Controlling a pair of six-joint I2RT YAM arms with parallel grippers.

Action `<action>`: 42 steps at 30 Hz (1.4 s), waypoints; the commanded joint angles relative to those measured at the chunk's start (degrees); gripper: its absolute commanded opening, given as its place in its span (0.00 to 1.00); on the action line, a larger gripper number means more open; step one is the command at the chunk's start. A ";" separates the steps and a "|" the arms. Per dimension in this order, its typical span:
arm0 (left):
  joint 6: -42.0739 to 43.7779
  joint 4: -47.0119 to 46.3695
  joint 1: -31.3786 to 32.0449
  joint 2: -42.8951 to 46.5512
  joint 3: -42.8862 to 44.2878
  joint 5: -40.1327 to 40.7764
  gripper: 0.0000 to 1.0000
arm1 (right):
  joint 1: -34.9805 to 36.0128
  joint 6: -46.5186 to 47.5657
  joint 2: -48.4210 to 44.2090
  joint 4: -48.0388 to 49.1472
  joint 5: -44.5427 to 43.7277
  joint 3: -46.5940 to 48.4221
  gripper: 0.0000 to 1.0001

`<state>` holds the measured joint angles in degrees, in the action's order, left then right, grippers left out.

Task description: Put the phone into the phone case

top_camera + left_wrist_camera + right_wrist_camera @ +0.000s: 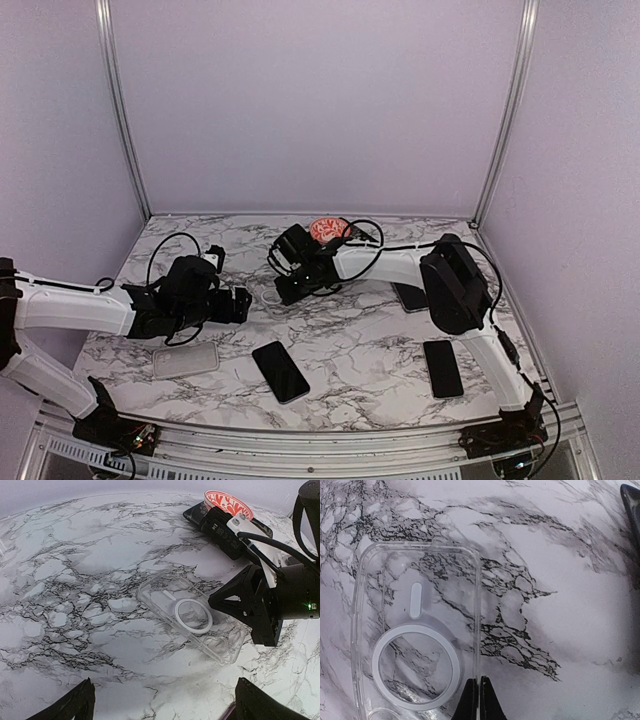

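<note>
At mid-table, your right gripper is clenched on 1 side wall of the clear phone case; your left gripper gapes open. That thin wall could slip free, and the nearest phone lies apart.

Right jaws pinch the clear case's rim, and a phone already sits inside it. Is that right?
No. The clear case is empty: the right wrist view shows only marble through it. The right gripper does pinch its rim.
</note>
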<state>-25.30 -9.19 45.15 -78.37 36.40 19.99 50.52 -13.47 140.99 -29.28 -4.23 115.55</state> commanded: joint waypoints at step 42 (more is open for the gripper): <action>0.25 -14.24 0.44 5.75 7.46 -49.03 0.99 | 12.73 28.23 -68.49 18.77 -20.59 -60.93 0.00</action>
<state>-23.20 -15.64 45.25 -74.24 41.04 -15.49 61.14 1.83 71.96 -16.16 -22.65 52.36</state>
